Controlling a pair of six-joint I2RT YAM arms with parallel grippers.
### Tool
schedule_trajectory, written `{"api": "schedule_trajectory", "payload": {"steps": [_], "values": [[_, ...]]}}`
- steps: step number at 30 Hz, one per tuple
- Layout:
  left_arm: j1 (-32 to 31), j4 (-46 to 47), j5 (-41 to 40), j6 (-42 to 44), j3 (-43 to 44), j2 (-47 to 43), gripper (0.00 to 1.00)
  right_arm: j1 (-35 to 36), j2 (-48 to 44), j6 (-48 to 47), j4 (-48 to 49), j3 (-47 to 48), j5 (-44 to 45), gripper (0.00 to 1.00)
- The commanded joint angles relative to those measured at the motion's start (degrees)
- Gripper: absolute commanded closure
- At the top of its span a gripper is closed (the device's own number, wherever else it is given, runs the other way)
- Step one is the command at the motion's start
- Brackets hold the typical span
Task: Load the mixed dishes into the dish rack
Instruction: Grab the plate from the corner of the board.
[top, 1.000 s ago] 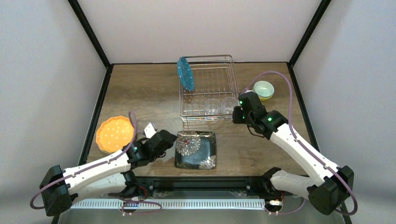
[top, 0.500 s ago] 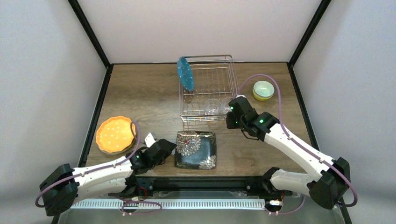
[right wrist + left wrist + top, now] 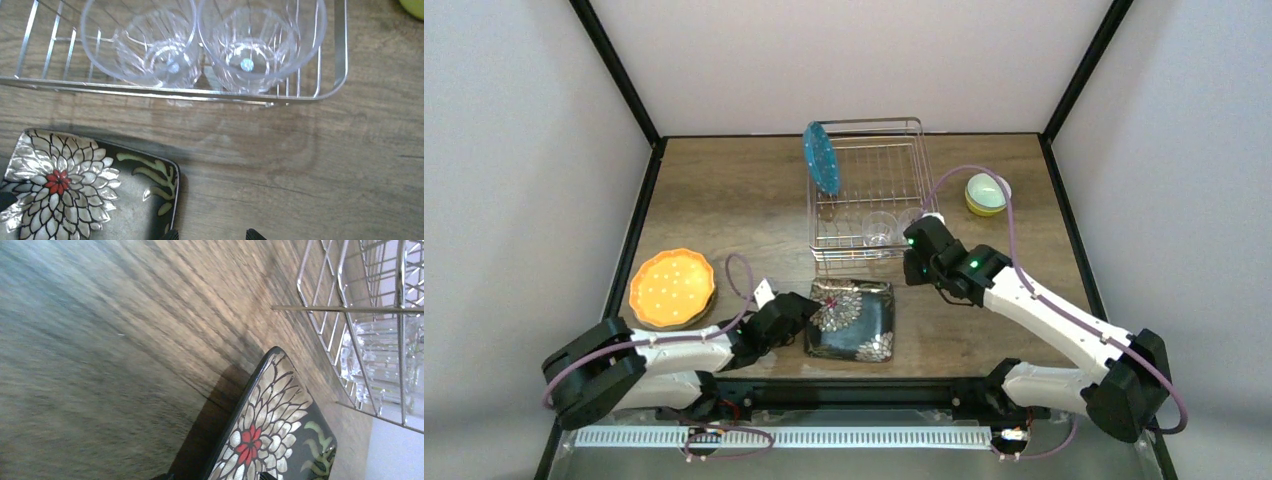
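1. Dish rack (image 3: 874, 121): silver wire basket, set at the far middle of the table (image 3: 724, 200).
2. Blue white-dotted plate (image 3: 821, 157): stands on edge inside the rack, against its left side.
3. Clear glass cups (image 3: 142, 40): two, upright and side by side, in the rack's near right corner.
4. Black square floral plate (image 3: 856, 318): on the table just in front of the rack. Its left edge looks raised and casts a shadow on the wood.
5. Left claw (image 3: 812, 305): at the floral plate's left edge, jaws spread wide. No grip on the plate is visible.
6. Right claw (image 3: 212, 234): hangs over bare wood in front of the rack's near right corner, beside the floral plate. Fingers are apart and hold nothing.
7. Orange white-dotted plate (image 3: 671, 288): flat on the table, well to the left of the rack and nearer the arms.
8. Small yellow-green bowl (image 3: 987, 193): right of the rack, with pale mint showing inside.
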Motion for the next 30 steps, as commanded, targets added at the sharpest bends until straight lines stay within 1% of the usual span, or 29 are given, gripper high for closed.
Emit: {"api": "schedule_trajectory", "payload": {"steps": [1,9,14,21,24,30], "values": [[0.1,4.2,4.4,3.2,-0.2,6.5,0.0,1.4,-0.1,2.1,-1.0,-3.3,1.7,0.22],[0.4,10.7,7.9,5.3,-0.6,13.6,0.0,3.8,1.1,5.8,-1.5,-6.8,3.3,0.22],[0.4,13.5,10.2,6.6,-0.1,17.5,0.0,3.8,3.1,10.5,-1.3,-8.9,2.4,0.27],[0.7,14.8,12.8,8.9,0.9,21.0,0.0,3.8,5.4,17.3,-0.3,-11.8,2.9,0.31],[0.9,14.9,13.8,9.6,1.2,21.6,0.0,3.9,6.6,20.1,-0.4,-13.0,4.1,0.34],[1.2,14.0,15.3,11.6,1.9,21.9,0.0,3.8,6.9,24.0,0.1,-15.1,5.4,0.36]]}}
